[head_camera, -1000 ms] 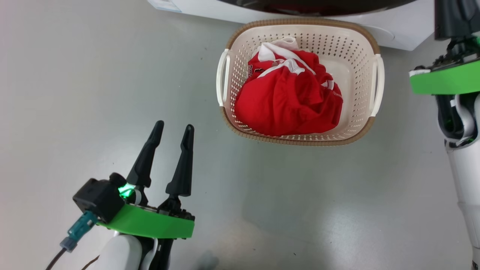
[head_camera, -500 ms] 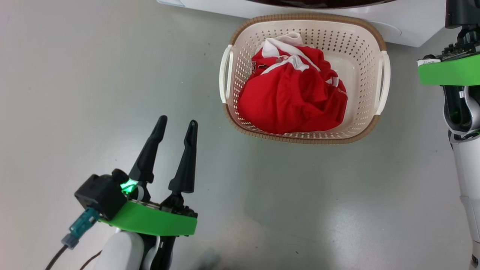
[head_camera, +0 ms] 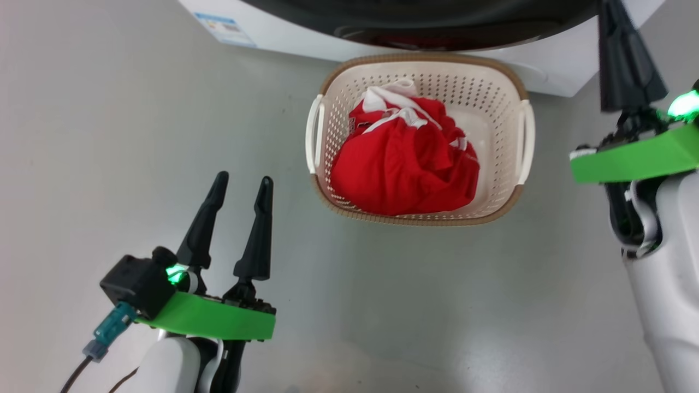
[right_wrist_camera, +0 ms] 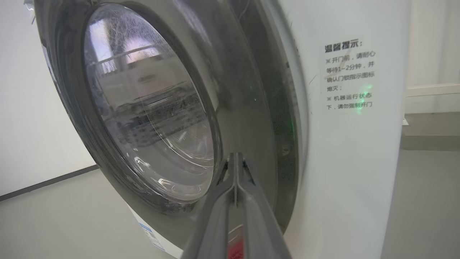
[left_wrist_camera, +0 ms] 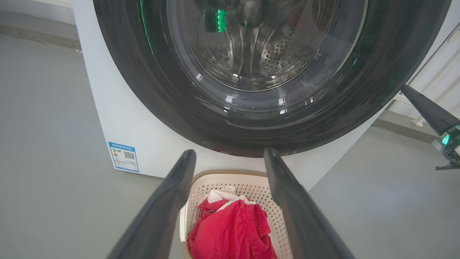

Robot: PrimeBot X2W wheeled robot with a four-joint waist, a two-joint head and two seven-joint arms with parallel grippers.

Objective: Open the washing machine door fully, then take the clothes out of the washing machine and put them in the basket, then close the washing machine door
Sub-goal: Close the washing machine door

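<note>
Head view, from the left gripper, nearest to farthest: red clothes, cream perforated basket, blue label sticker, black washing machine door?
1. Cream perforated basket, its left corner just right of the left gripper.
2. Red clothes, inside it, farther right.
3. Blue label sticker, ahead at upper left, and glossy black round door, behind the basket: too close to call.

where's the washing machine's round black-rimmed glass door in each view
head view: round black-rimmed glass door, a dark band along the top edge.
left wrist view: door across the upper middle, face-on.
right wrist view: door at left and centre, seen at a slant.
shared landmark: white washing machine front around it.
</note>
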